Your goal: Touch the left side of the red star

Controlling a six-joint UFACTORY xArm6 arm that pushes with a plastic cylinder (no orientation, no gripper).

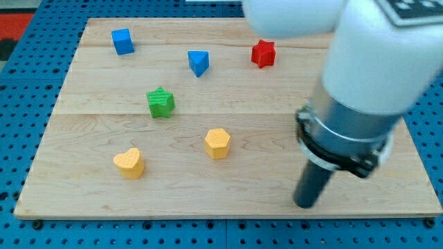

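The red star (263,53) lies near the view's top, right of centre, on the wooden board (104,200). My tip (305,205) rests on the board near the view's bottom right, far below the red star and a little to its right. The arm's white and grey body fills the view's upper right above the rod. Nothing touches the red star.
A blue cube (122,41) sits at the top left. A blue triangular block (198,62) lies left of the red star. A green star (160,102) is mid-left. A yellow hexagon (217,143) and a yellow heart (129,163) lie lower down.
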